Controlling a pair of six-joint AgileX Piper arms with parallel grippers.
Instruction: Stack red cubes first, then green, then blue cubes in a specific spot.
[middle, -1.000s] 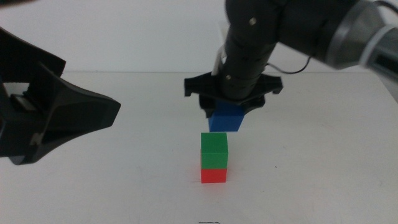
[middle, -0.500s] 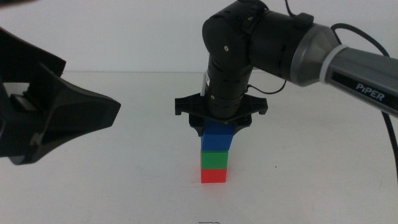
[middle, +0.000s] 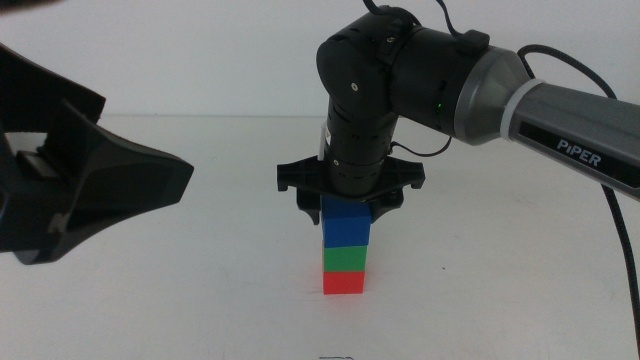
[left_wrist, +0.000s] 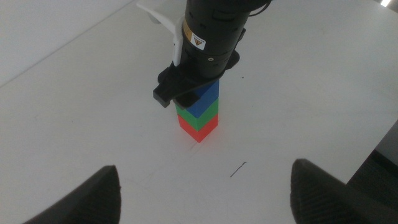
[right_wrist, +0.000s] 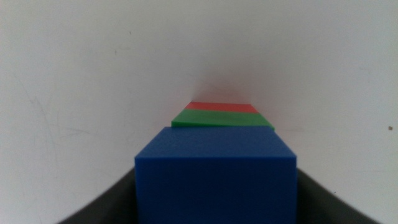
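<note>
The red cube (middle: 345, 283) stands on the white table (middle: 500, 290). The green cube (middle: 346, 258) sits on it, and the blue cube (middle: 347, 224) sits on the green one, the three roughly in line. My right gripper (middle: 347, 209) comes straight down from above and is letting go of the blue cube, one jaw on each side. In the right wrist view the blue cube (right_wrist: 214, 180) fills the gap between the jaws, with the green (right_wrist: 222, 118) and red (right_wrist: 222, 106) edges showing below it. My left gripper (middle: 100, 190) waits at the left, open and empty.
The left wrist view shows the stack (left_wrist: 199, 121) under the right arm, with bare white table around it and a short dark mark (left_wrist: 238, 169) on the table nearby. The table's edge (left_wrist: 373, 149) is off to one side.
My right gripper has come down and slightly left with the blue cube, from above the stack to resting on the green cube. The left arm has not moved.
</note>
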